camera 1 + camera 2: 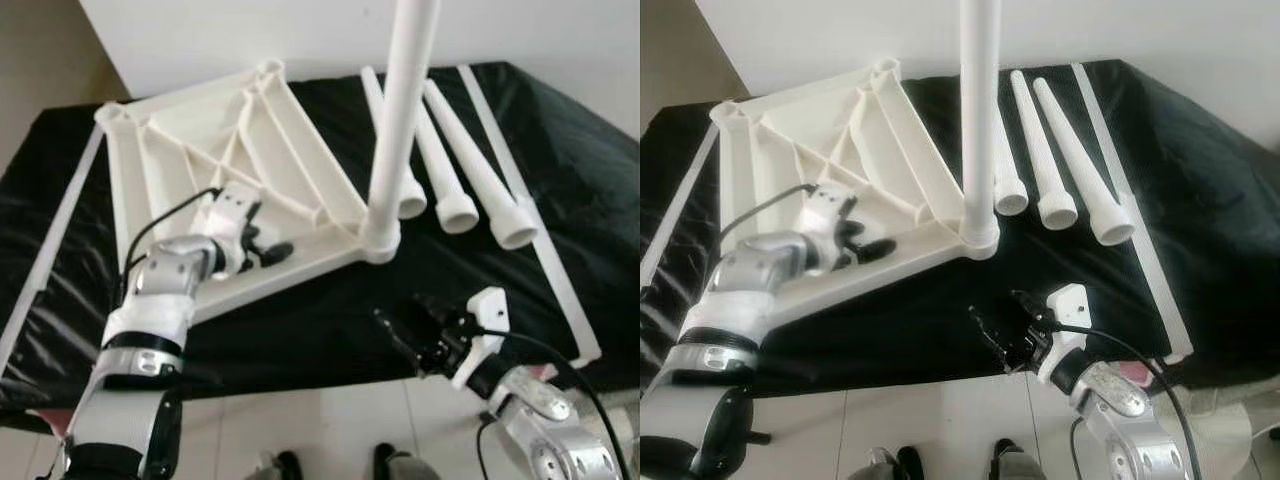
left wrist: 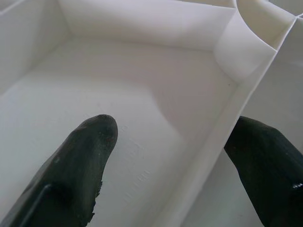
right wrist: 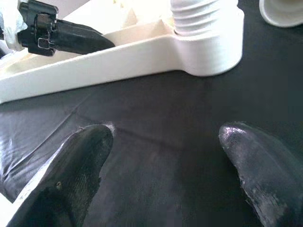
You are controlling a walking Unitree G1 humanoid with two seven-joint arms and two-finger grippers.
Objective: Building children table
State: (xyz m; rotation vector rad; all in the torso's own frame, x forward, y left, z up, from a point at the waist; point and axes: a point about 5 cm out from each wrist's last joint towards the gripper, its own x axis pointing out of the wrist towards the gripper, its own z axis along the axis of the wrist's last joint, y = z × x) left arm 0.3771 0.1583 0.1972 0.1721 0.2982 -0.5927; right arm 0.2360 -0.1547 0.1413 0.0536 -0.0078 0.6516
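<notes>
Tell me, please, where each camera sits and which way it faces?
Eye views: on the head, looking down at the tabletop, upright leg and both arms.
Left wrist view: along the left gripper, straddling a tabletop rib.
Right wrist view: along the right gripper, over black cloth.
Shared: the tabletop.

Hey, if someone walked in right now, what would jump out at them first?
An upside-down white plastic tabletop with ribbed bracing lies on a black sheet, with one white leg standing upright in its near corner socket. Three more tapered white legs lie loose beside it on the robot's right. The left hand straddles a tabletop rib, while the right hand hovers open over the sheet.
</notes>
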